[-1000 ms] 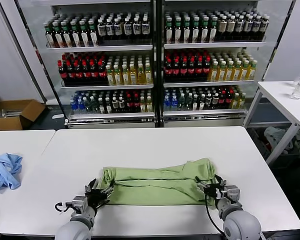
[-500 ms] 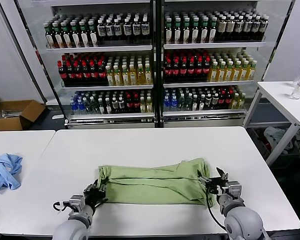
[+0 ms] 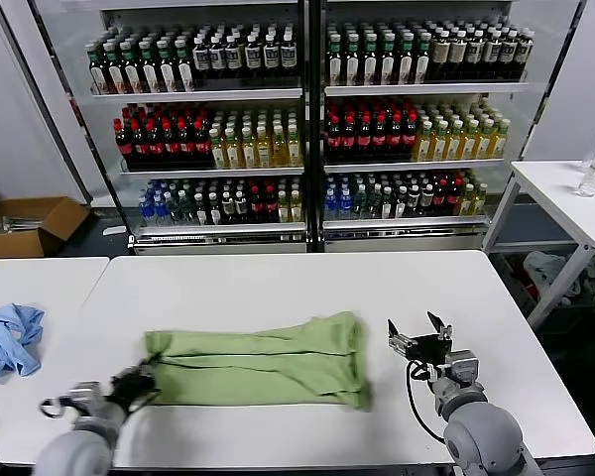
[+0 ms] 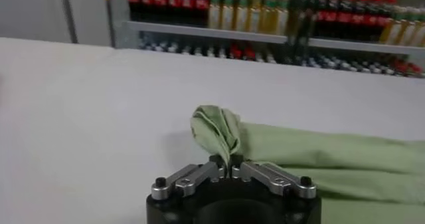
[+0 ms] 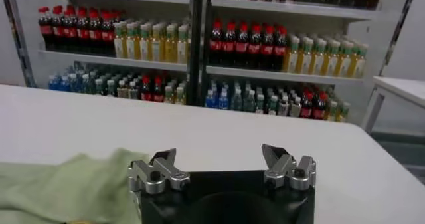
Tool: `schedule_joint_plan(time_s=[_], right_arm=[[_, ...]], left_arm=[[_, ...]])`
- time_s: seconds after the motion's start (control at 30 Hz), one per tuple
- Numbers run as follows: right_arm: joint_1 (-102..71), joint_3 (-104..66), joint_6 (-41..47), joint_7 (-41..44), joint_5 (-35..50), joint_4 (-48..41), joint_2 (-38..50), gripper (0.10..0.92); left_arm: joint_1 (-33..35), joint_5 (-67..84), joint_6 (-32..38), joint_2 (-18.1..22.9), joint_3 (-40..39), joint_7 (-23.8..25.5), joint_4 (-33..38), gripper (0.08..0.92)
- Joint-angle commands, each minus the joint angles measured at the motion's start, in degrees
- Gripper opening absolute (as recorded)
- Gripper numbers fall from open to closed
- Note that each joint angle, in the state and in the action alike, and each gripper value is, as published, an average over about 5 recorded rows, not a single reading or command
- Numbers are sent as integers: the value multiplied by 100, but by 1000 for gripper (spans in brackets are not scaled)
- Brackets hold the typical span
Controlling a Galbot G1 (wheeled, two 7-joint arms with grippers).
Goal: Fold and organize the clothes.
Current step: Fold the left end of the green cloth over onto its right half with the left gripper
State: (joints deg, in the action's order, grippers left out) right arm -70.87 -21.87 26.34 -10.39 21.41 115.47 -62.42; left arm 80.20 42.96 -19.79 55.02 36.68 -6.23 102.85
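Head view: bare white table (image 3: 278, 288) lies beyond the polo shirt (image 3: 258, 362), a long green folded band near the front edge. Left end effector (image 3: 139, 382) is clamped on its left end; right end effector (image 3: 419, 337) hovers spread beside its right end. Bottle shelves (image 3: 307, 119) stand behind.

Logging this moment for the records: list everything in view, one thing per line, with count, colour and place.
polo shirt: one, light green, folded into a long band on the main table
main table: one, white, centre
blue garment: one, light blue, crumpled on the table at left
cardboard box: one, brown, floor at far left
bottle shelves: two units, many mixed-colour bottles, behind
side table: one, white, far right
left gripper: shut on the shirt's end
right gripper: open, beside the shirt, apart from it
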Motion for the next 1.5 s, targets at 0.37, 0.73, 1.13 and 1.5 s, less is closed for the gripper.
schedule_joint_plan(time_s=[0.37,0.73,1.13,1.5], right_arm=[[-7,247,-222,42,-425,106,82,823],[-38,284,-319,57,-492,29,81,823],[138,378,-278,26,-456,-110,61,823],[195,338,-183,-20,-410,-120,137,823]], left_arm=[[281,3636,-134,232,661,10,1916,103],[-385,2911,78,1007,-1207,-97,1803,103],[-1142,883,139,1345,-2538,-39,805,130],[-984,-408,163,1411,-2361,-177,1077,431]])
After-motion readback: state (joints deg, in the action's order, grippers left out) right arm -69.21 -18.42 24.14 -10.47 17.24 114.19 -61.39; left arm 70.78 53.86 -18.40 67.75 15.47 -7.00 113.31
